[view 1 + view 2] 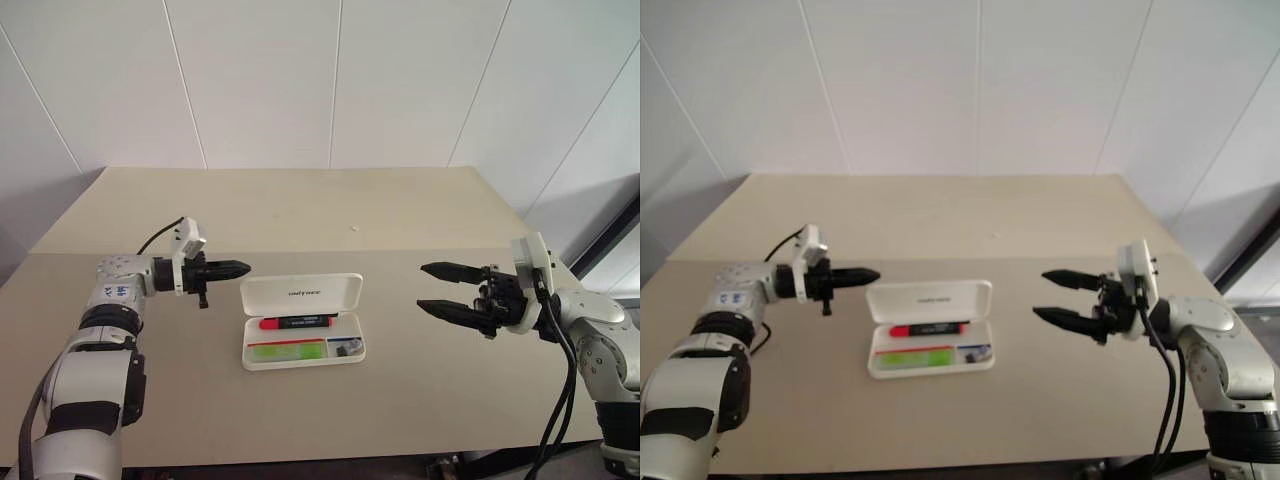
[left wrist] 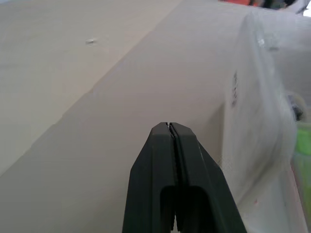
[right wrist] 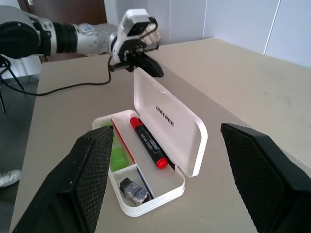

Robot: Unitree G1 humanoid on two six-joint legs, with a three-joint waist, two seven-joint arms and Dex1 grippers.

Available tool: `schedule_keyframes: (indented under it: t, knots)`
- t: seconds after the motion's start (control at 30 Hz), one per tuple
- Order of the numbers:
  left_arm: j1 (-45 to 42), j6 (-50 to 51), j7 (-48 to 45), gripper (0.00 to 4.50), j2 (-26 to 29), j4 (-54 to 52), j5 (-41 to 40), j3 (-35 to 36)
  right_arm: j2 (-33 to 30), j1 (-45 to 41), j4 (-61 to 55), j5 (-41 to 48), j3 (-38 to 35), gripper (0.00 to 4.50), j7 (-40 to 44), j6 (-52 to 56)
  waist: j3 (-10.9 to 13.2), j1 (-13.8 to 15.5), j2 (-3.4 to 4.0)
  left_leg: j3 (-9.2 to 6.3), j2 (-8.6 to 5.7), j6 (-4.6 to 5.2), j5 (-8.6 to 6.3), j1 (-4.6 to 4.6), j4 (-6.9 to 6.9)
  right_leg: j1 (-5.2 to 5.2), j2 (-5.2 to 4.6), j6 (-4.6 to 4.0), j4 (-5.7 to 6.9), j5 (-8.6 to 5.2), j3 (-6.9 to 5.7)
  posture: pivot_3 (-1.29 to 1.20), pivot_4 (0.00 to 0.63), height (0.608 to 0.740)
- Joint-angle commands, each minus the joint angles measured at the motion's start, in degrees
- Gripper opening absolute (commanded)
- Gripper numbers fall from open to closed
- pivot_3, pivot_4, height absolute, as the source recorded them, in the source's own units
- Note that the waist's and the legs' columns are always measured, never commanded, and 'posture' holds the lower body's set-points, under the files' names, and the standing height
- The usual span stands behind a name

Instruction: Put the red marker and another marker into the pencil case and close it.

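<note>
The white pencil case (image 1: pixel 300 291) lies open in the middle of the table, its lid tilted up at the back. The red marker (image 1: pixel 298 322) rests in the back compartment of the case. In the front compartment sits something flat (image 1: pixel 300 351), light green. My left gripper (image 1: pixel 243 268) is shut with nothing in it. It points right, with its tip close by the lid's left end (image 2: pixel 252 97). My right gripper (image 1: pixel 422 286) hovers open and empty to the right of the case, pointing left toward it.
A small dark item (image 1: pixel 345 347) sits in the case's little right-hand compartment. A black cable (image 1: pixel 160 235) loops from my left wrist over the table (image 1: pixel 450 200). A tiny white speck (image 1: pixel 354 228) lies farther back. White wall panels rise behind the table's far edge.
</note>
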Motion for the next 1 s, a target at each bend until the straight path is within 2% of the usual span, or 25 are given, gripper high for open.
schedule_keyframes:
  t: [0.03, 0.17, 0.67, 0.8, 1.0]
  knots:
    - [-1.94, 1.73, -7.44, 0.02, -0.37, -1.4, -0.56, 0.01, -1.09, -0.28, 0.08, 2.08, -2.31, 4.5, 1.99, -1.81, 0.0, -0.17, 0.0, 0.0, 0.0, 0.0, 0.0, 0.0, -0.01, 0.0, 0.0, 0.0, 0.0, 0.0, 0.0, 0.0, 0.15, 0.74]
    - [-1.82, 5.11, -10.89, 0.02, -0.44, -3.72, -1.47, -3.38, -0.63, -1.82, 1.97, 3.83, -3.41, 4.5, 2.58, -2.41, 0.0, -0.15, 0.0, -0.02, 0.0, 0.0, 0.0, 0.0, 0.02, 0.0, 0.0, 0.01, 0.02, 0.0, 0.01, 0.0, 0.15, 0.74]
    - [3.82, 6.15, -10.89, 0.02, 2.32, -20.71, -8.85, -23.72, -2.38, -2.9, 4.33, 6.88, -4.19, 4.5, 6.05, -2.06, 0.01, -0.06, 0.01, -0.05, 0.0, 0.0, 0.0, 0.01, 0.04, 0.02, 0.0, 0.01, 0.06, 0.0, 0.02, 0.0, 0.15, 0.74]
    - [3.79, 3.11, -9.96, 0.02, 1.01, -20.03, -0.71, -25.3, -2.38, -3.0, 4.93, 6.21, -3.63, 4.5, 6.37, -2.7, 0.01, -0.06, 0.01, -0.04, 0.0, 0.0, 0.0, 0.01, 0.07, 0.02, 0.01, 0.01, 0.05, 0.0, 0.03, 0.0, 0.15, 0.74]
    - [5.91, 2.84, -10.01, 0.02, -1.23, -22.49, 1.49, -25.7, -3.16, -1.02, 4.56, 4.49, -2.35, 4.5, 8.98, -3.49, 0.0, 0.04, 0.01, -0.05, 0.0, 0.0, 0.0, 0.02, 0.08, 0.06, 0.02, 0.01, 0.05, 0.0, 0.04, 0.0, 0.15, 0.74]
